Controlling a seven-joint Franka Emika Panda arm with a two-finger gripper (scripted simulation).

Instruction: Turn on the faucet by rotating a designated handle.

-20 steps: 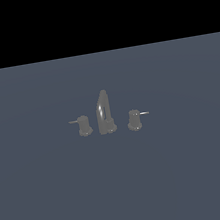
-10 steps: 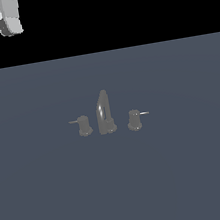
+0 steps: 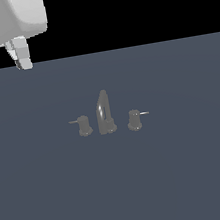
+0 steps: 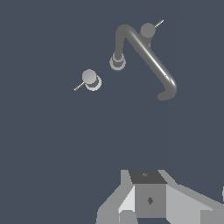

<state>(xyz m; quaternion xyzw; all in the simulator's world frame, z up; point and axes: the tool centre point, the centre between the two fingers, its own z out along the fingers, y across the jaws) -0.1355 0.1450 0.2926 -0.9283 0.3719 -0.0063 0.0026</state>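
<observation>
Three grey pieces make up the faucet (image 3: 105, 117), standing in a row on a flat slate-blue surface (image 3: 194, 179). The spout (image 3: 103, 110) is the landmark: tall, tapered and curved, it stands in the middle. In the wrist view the spout (image 4: 146, 54) shows as a bent tube rising from a round base and ending in a downturned tip.

The handle (image 3: 83, 125) stands just beside the spout on the exterior view's left, apart from it, about half its height. Its thin dull lever points away from the spout. In the wrist view the handle (image 4: 90, 79) appears as a round cap with the lever sticking out sideways.

The twin knob (image 3: 134, 119) stands just beside the spout on the other side, with a brighter lever pointing away.

The gripper (image 3: 21, 58) hangs high above and well apart from the spout, toward the exterior view's left. It touches nothing and holds nothing. How far its jaws are spread cannot be told from either view.
</observation>
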